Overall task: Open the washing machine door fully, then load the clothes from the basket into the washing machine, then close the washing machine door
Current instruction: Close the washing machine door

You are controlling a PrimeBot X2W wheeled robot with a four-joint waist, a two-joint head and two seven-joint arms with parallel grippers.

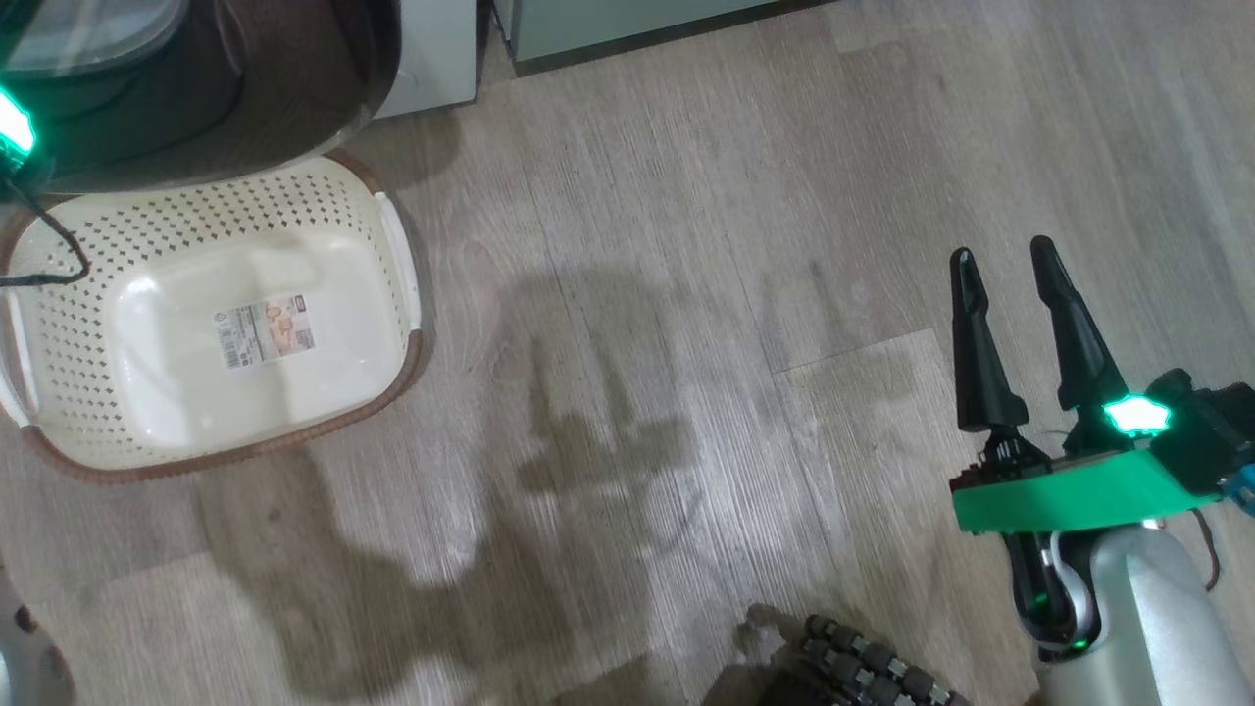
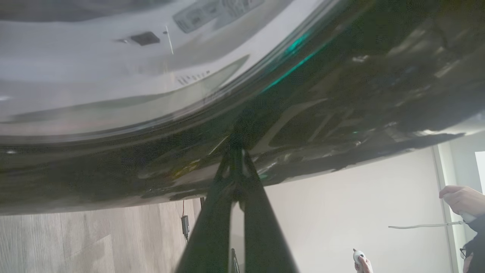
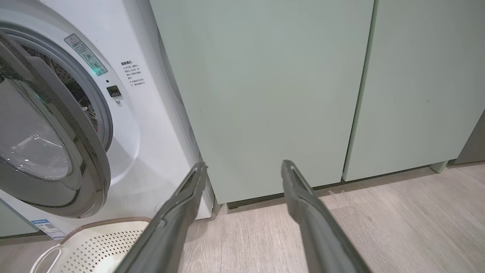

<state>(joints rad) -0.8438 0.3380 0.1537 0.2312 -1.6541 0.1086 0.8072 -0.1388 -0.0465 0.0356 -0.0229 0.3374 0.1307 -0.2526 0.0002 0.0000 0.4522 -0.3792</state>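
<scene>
1. While its two long dark fingers lie closed together on nothing, the left gripper (image 2: pixel 238 151) sets its tips against the wide glossy black rim of the round washing machine door (image 2: pixel 341 94).
2. That door stands partly open, swung out from the white front-loading washing machine (image 3: pixel 151 125).
3. The small cream perforated plastic basket (image 1: pixel 196 211) sits on the pale wood-plank floor (image 1: pixel 686 294) just below the door, its floor label showing.
4. The right gripper (image 1: pixel 1002 253) hangs over the floor, well apart from the basket, fingers spread wide and empty, facing pale green cabinets (image 3: pixel 273 94).
</scene>
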